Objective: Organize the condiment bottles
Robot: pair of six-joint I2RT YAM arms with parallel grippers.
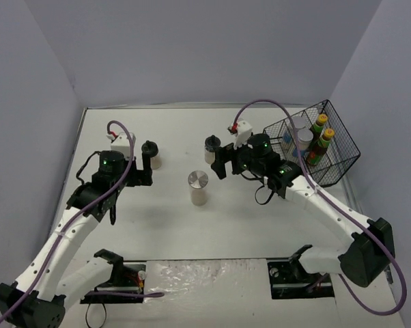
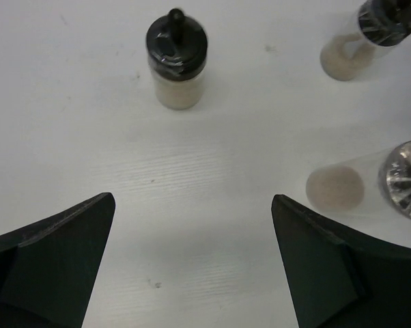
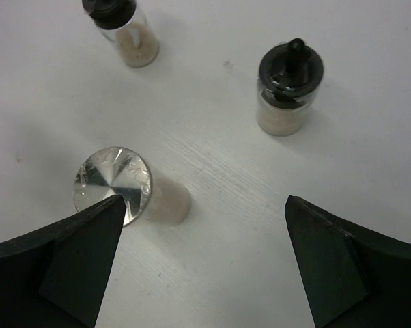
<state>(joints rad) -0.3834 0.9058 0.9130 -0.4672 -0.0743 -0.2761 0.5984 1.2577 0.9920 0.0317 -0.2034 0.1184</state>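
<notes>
Bearing unreadable labels [image 1: 316,156], sauce bottles [image 1: 319,146] stand in basket [image 1: 343,166].

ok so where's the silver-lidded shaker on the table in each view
Top view: shaker at centre.
Left wrist: shaker at the right edge.
Right wrist: shaker at lower left.
Shared landmark: black-lidded jar, upper left of it in the top view; top centre in left wrist, top left in right wrist.

The left arm [image 1: 69,236] and right arm [image 1: 328,208] are white shells with black joints, with black base blocks [image 1: 366,254] at seven and five o'clock. A purple cable [image 1: 260,106] trails each; a green light [image 1: 104,162] marks each wrist. The left claw [image 2: 192,263] and right claw [image 3: 202,263] have matte black fingers [image 2: 55,266].
</notes>
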